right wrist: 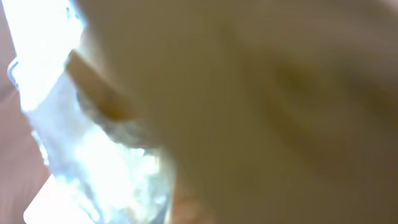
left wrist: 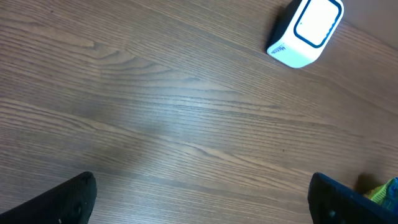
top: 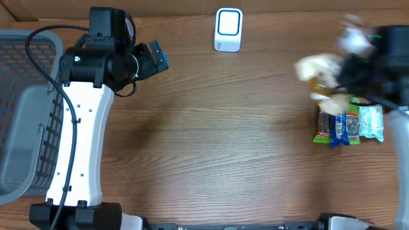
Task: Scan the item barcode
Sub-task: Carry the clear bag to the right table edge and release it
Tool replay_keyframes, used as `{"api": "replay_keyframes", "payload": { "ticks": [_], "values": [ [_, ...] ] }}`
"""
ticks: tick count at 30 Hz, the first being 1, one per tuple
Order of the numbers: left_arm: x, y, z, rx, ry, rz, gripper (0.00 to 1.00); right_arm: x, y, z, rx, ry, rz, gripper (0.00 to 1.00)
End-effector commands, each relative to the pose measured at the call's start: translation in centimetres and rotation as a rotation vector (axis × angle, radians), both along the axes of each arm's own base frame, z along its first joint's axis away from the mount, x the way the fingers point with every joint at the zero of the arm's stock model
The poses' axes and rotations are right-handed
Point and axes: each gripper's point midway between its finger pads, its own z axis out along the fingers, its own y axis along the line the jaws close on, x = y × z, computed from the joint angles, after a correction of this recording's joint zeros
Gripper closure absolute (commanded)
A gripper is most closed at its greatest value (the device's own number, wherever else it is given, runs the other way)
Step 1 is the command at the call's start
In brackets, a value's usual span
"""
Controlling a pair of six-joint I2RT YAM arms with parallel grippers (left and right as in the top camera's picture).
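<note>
The item, a pale cream packet [top: 317, 69] with clear wrapping, is blurred in the overhead view and hangs above the table at the right. My right gripper [top: 348, 67] is shut on it. The right wrist view is filled by the same packet [right wrist: 261, 93], which hides the fingers. The white scanner [top: 228, 29] stands at the back centre, also in the left wrist view as the scanner [left wrist: 306, 31]. My left gripper [top: 153, 57] hovers open at the left, far from the item. Bare wood lies between the fingertips of the left gripper [left wrist: 202, 208].
Several snack packets [top: 349, 124] in green and blue lie on the table under the right arm, and one green corner [left wrist: 382, 191] shows in the left wrist view. A grey mesh basket [top: 38, 38] stands at the far left edge beside the left arm.
</note>
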Motion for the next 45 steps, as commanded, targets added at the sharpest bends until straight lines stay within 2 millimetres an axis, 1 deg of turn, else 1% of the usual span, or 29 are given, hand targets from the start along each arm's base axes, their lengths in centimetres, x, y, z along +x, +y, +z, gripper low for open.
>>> {"api": "replay_keyframes", "payload": {
  "ticks": [1,3,5,8,12,14,17,19,22,24,25,26,27,28,30,32,33,34,35,36,37,38,41,45],
  "values": [
    [0.3,0.0,-0.2,0.004,0.003,0.004,0.0,-1.4,-4.8,-0.1,0.075,0.007,-0.213,0.96],
    [0.3,0.0,-0.2,0.004,0.003,0.004,0.0,-2.0,-7.8,-1.3,0.08,0.029,-0.301,0.96],
    [0.3,0.0,-0.2,0.004,0.003,0.004,0.0,-2.1,-10.3,-2.8,0.087,0.043,-0.367,0.96],
    [0.3,0.0,-0.2,0.004,0.003,0.004,0.0,-1.8,-12.9,-5.5,0.089,0.062,-0.428,0.96],
    [0.3,0.0,-0.2,0.004,0.003,0.004,0.0,-1.0,-15.3,-9.0,0.106,0.073,-0.499,0.96],
    [0.3,0.0,-0.2,0.004,0.003,0.004,0.0,-0.3,-16.1,-10.5,0.105,0.074,-0.507,0.96],
    [0.3,0.0,-0.2,0.004,0.003,0.004,0.0,0.7,-16.8,-12.4,0.109,0.086,-0.506,0.96],
    [0.3,0.0,-0.2,0.004,0.003,0.004,0.0,0.9,-17.0,-13.4,0.111,0.102,-0.508,0.96],
    [0.3,0.0,-0.2,0.004,0.003,0.004,0.0,0.5,-16.8,-15.0,0.125,0.16,-0.511,0.95],
    [0.3,0.0,-0.2,0.004,0.003,0.004,0.0,-0.2,-16.4,-15.9,0.139,0.206,-0.512,0.85],
    [0.3,0.0,-0.2,0.004,0.003,0.004,0.0,-0.5,-16.2,-16.1,0.145,0.226,-0.513,0.85],
    [0.3,0.0,-0.2,0.004,0.003,0.004,0.0,-0.8,-16.0,-16.2,0.149,0.238,-0.512,0.85],
    [0.3,0.0,-0.2,0.004,0.003,0.004,0.0,-1.0,-15.9,-16.3,0.152,0.247,-0.512,0.83],
    [0.3,0.0,-0.2,0.004,0.003,0.004,0.0,-1.2,-15.8,-16.3,0.154,0.256,-0.509,0.79],
    [0.3,0.0,-0.2,0.004,0.003,0.004,0.0,-1.4,-15.6,-16.4,0.158,0.269,-0.509,0.78],
    [0.3,0.0,-0.2,0.004,0.003,0.004,0.0,-1.6,-15.3,-16.3,0.169,0.28,-0.507,0.72],
    [0.3,0.0,-0.2,0.004,0.003,0.004,0.0,-1.7,-15.0,-16.1,0.18,0.283,-0.502,0.66],
    [0.3,0.0,-0.2,0.004,0.003,0.004,0.0,-1.7,-14.8,-15.8,0.194,0.285,-0.496,0.55],
    [0.3,0.0,-0.2,0.004,0.003,0.004,0.0,-1.7,-14.5,-15.4,0.204,0.283,-0.488,0.39],
    [0.3,0.0,-0.2,0.004,0.003,0.004,0.0,-1.5,-14.3,-14.8,0.213,0.277,-0.469,0.14],
    [0.3,0.0,-0.2,0.004,0.003,0.004,0.0,-1.2,-14.0,-14.0,0.222,0.262,-0.436,0.04],
    [0.3,0.0,-0.2,0.004,0.003,0.004,0.0,-1.0,-13.7,-13.2,0.228,0.249,-0.41,0.0],
    [0.3,0.0,-0.2,0.004,0.003,0.004,0.0,-0.9,-13.3,-10.0,0.229,0.209,-0.381,0.0],
    [0.3,0.0,-0.2,0.004,0.003,0.004,0.0,-1.4,-12.4,-4.5,0.197,0.13,-0.353,0.0]
  ]
}}
